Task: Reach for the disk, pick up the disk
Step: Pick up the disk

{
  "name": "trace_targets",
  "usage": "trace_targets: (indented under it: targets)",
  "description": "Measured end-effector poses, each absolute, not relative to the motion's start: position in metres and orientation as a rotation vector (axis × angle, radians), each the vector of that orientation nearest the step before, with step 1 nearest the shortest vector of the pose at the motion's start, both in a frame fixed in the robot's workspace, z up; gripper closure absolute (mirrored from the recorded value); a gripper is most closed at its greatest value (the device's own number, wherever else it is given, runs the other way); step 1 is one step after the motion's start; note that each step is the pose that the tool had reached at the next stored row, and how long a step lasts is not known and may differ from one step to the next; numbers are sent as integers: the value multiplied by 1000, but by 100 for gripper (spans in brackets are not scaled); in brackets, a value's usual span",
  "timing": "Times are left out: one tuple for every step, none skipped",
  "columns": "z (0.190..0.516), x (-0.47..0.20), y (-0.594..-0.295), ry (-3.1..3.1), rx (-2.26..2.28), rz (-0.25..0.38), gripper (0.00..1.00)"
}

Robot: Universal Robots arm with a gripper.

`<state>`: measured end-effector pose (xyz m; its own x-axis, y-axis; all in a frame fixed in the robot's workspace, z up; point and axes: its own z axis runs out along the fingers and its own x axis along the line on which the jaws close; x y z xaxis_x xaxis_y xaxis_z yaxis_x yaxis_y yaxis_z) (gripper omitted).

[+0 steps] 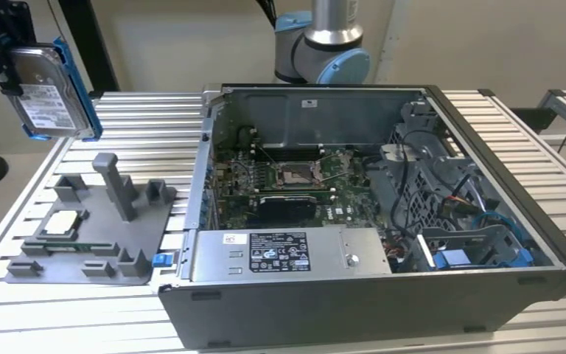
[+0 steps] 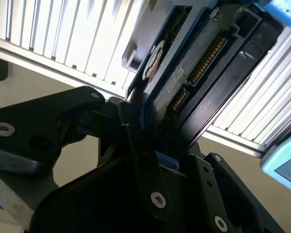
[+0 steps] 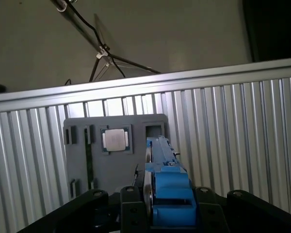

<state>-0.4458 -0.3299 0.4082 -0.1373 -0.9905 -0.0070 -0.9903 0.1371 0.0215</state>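
The disk (image 1: 52, 92), a silver-grey hard drive with a white label and blue side rails, hangs upright in the air at the exterior view's upper left, above the slatted table. My black gripper (image 1: 14, 75) is shut on its top end. The first wrist view looks down the disk's blue rail (image 3: 164, 182), held edge-on in the gripper (image 3: 167, 209). In the second wrist view the disk's connector edge (image 2: 196, 73) sticks out from the gripper (image 2: 155, 145).
Under the disk a grey plastic fixture with posts (image 1: 96, 228) lies on the table (image 1: 145, 110), carrying a small square silver chip (image 1: 59, 223). An open computer case (image 1: 382, 221) stands to the exterior view's right. The arm's base (image 1: 323, 44) rises behind it.
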Motion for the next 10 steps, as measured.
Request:
trace_targets:
  targets:
    - [411, -446, -330, -2362, 2057, -33, 100]
    - [414, -446, -330, -2362, 2057, -33, 100]
    - [417, -446, -330, -2362, 2057, -33, 100]
    - [420, -446, -330, -2362, 2057, -33, 100]
    - [423, -446, -330, -2362, 2057, -33, 100]
    - [426, -446, -330, -2362, 2057, -33, 100]
    - [429, -446, -330, -2362, 2057, -33, 100]
    - [431, -446, -330, -2362, 2057, -33, 100]
    - [434, -446, -330, -2362, 2057, -33, 100]
    - [436, -446, -330, -2362, 2057, -33, 100]
